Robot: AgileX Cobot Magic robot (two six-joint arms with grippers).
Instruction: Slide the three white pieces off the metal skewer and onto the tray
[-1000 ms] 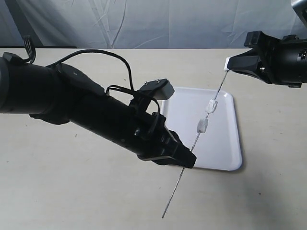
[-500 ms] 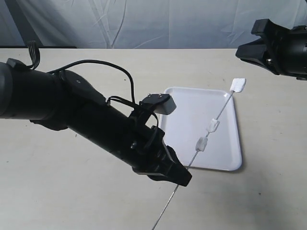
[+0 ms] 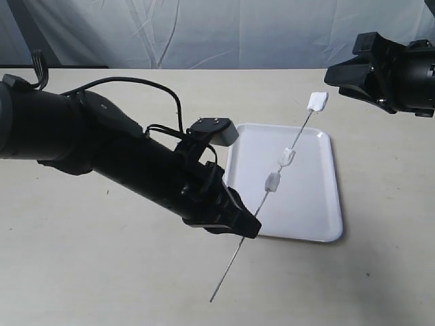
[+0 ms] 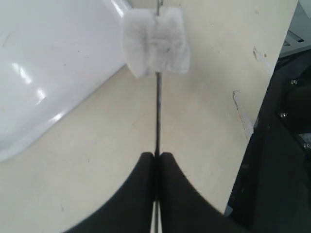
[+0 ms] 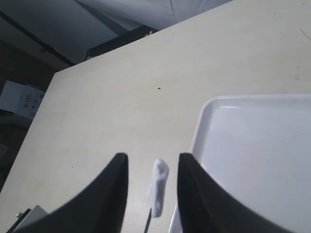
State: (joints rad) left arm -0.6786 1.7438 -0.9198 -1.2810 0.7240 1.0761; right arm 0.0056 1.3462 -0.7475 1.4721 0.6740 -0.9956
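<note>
The left pincer (image 3: 248, 229) grips the metal skewer (image 3: 302, 131), slanting toward one o'clock over the tray (image 3: 319, 204), and its top white piece (image 3: 317, 101) sits just short of the partly open right pincer (image 3: 331, 77).

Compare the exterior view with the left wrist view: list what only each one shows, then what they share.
Only the exterior view: all three white pieces strung on the metal skewer, its bare lower end sticking out past the left gripper, and the right gripper open, clear of the top piece. Only the left wrist view: close up, the left fingers shut on the skewer. Both: the skewer, the nearest piece, the tray and the table.
</note>
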